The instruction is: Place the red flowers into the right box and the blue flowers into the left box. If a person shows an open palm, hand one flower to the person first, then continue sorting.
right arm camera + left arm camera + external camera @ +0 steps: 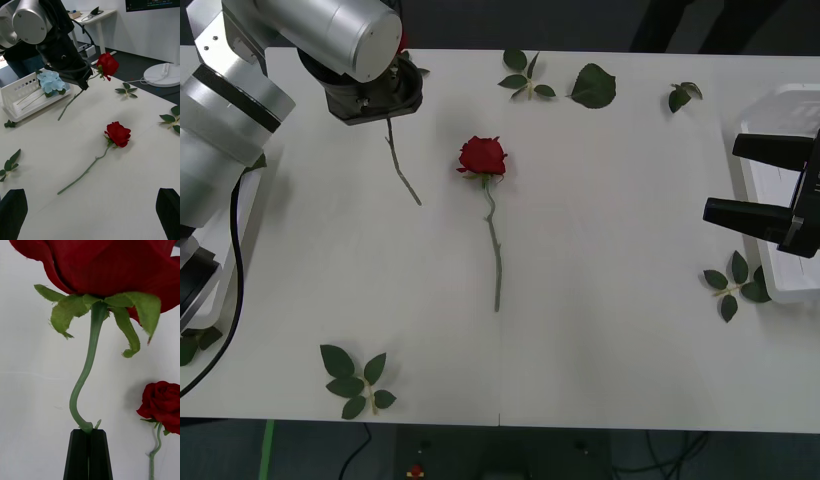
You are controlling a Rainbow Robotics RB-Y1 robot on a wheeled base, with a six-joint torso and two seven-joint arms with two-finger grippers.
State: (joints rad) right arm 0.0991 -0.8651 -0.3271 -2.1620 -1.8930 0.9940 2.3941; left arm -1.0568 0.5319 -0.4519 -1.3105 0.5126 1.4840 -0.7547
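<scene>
My left gripper (89, 450) is shut on the stem of a red flower (108, 266), a rose held up over the table's far left (385, 105). Its stem (402, 165) hangs down toward the table. In the right wrist view this rose (107, 64) is off the table next to the left box (22, 93), which holds a blue flower (50, 81). A second red rose (482, 157) lies flat mid-table, stem toward me. My right gripper (721, 178) hovers open at the right edge, beside the right box (780, 105), with nothing between its fingers.
Loose green leaf sprigs lie near the front left (355, 380), at the far middle (525, 78), as a single leaf (592, 86), at the far right (683, 95) and in front of the right box (735, 280). The table's front edge runs along the bottom of the front view.
</scene>
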